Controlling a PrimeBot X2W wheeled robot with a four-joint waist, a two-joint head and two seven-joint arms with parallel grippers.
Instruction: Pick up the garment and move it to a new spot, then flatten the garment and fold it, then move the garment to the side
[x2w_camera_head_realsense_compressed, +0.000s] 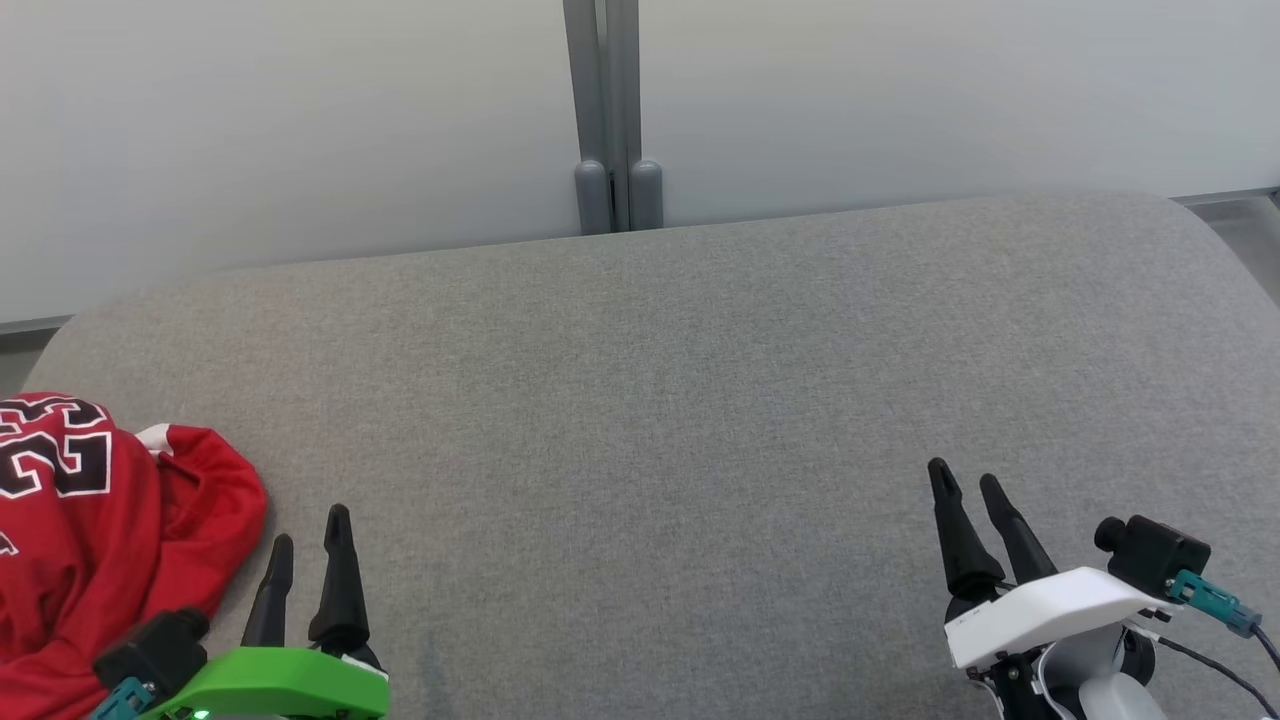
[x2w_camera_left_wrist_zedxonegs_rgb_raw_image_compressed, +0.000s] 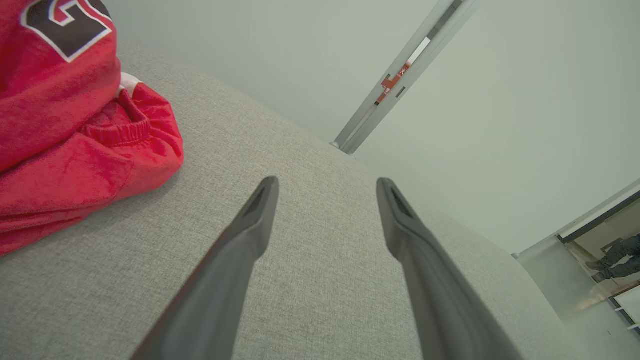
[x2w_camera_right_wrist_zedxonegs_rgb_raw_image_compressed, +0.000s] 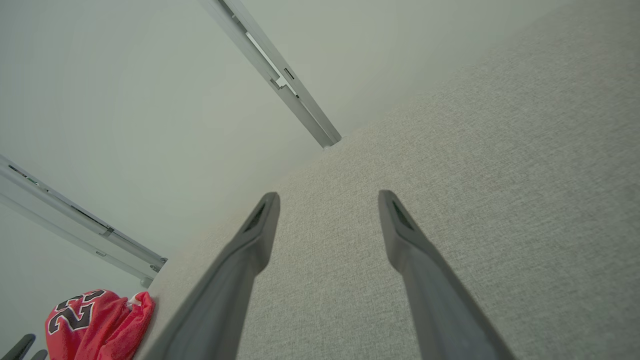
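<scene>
The crumpled red garment with black-and-white numerals (x2w_camera_head_realsense_compressed: 100, 540) is bunched at the lower left of the head frame, on the grey fabric-covered table (x2w_camera_head_realsense_compressed: 640, 400), partly cut off by the edge. The green-shelled left tool (x2w_camera_head_realsense_compressed: 310, 525) is seen just beside it, fingers apart and empty. The white-shelled right tool (x2w_camera_head_realsense_compressed: 963, 472) is seen at the lower right, well apart from the cloth, likewise spread and empty. The pick-up is judged not yet begun. A raised fold near the gathered hem is best pinched deeply, so that the cloth is lifted whole; how the hidden part lies cannot be told.
</scene>
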